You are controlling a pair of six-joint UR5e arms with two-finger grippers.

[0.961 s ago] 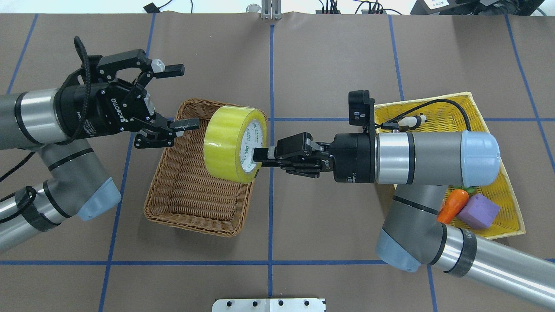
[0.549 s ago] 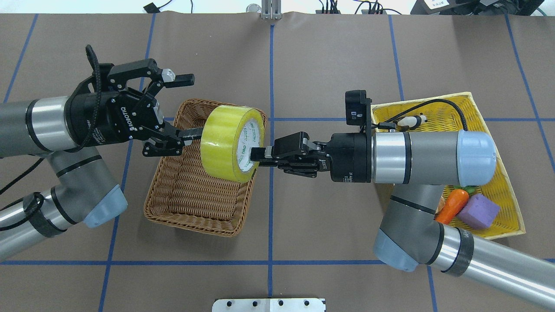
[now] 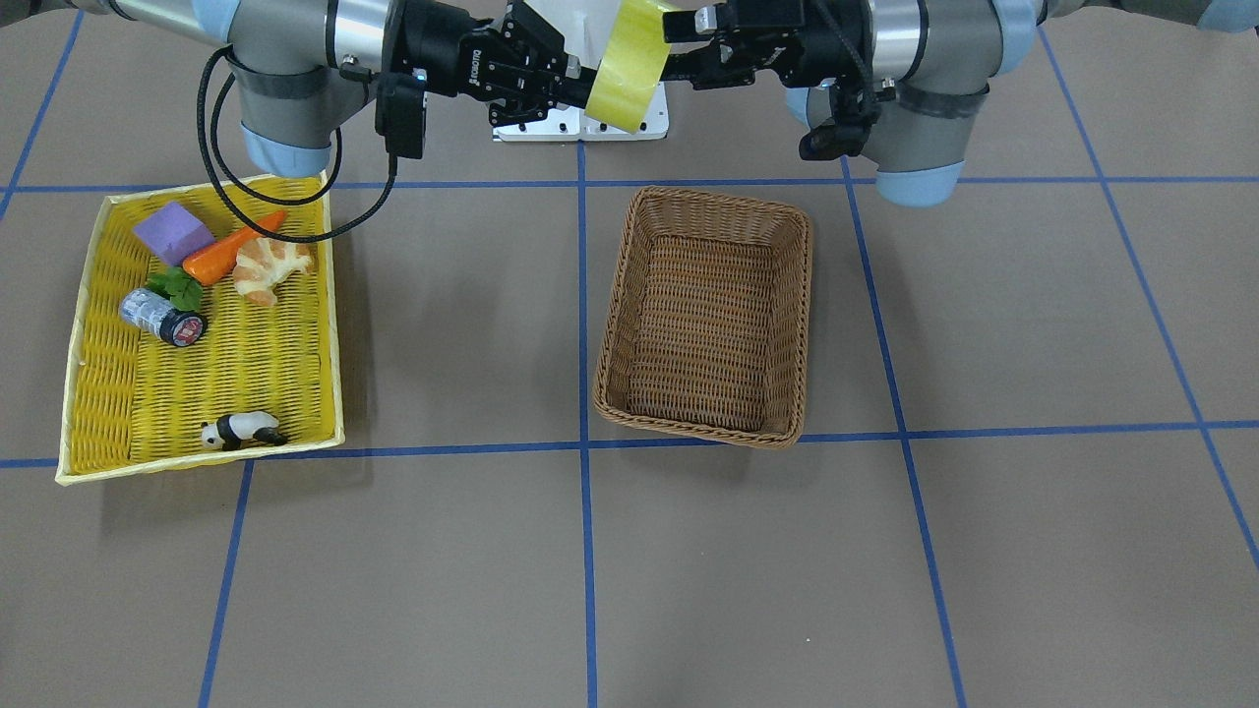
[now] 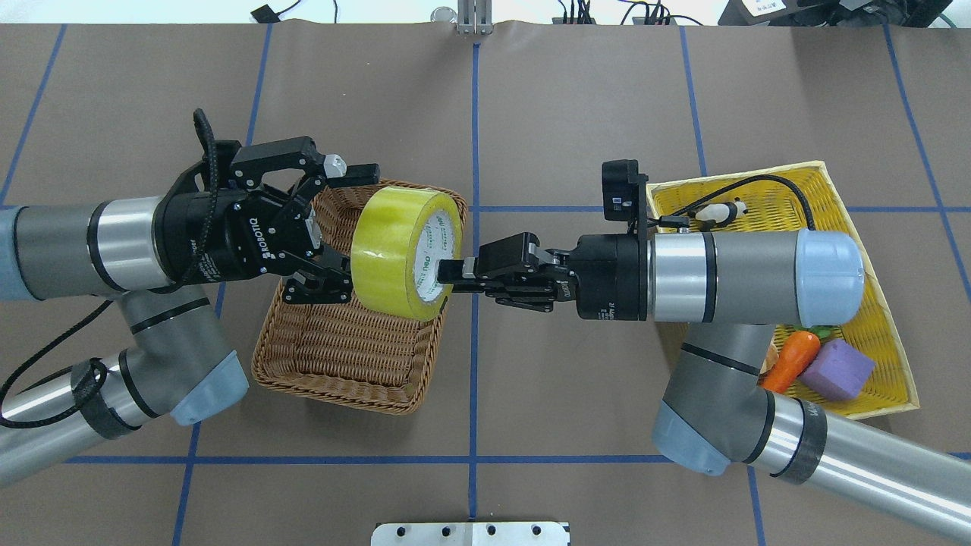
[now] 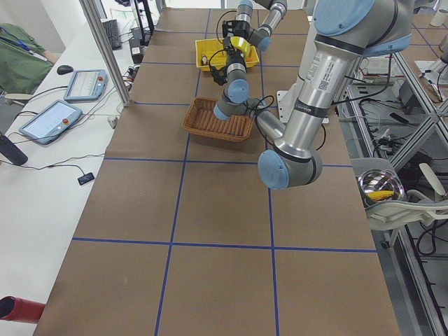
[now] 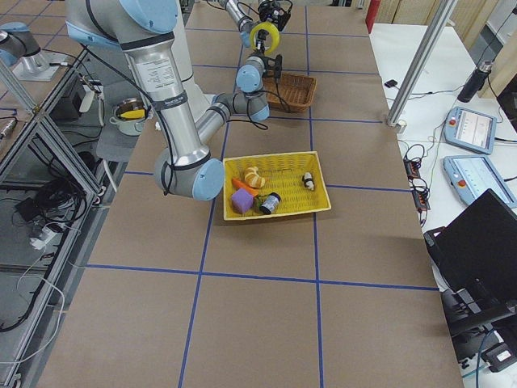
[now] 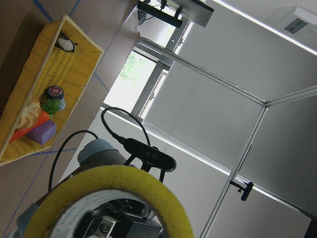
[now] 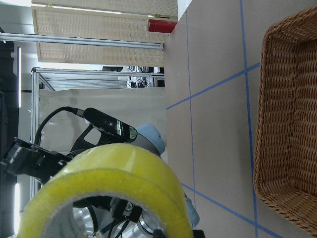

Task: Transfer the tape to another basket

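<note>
Yellowish translucent packing-tape roll (image 4: 394, 250) with white printed core hangs on edge in the air above the deep brown woven wicker basket (image 4: 334, 383). Right gripper (image 4: 449, 271) is clamped narrow on the roll's wall, one finger inside the core. Left gripper (image 4: 356, 227) has its jaws wide apart, straddling the roll's opposite side; can't tell if they touch it.
</note>
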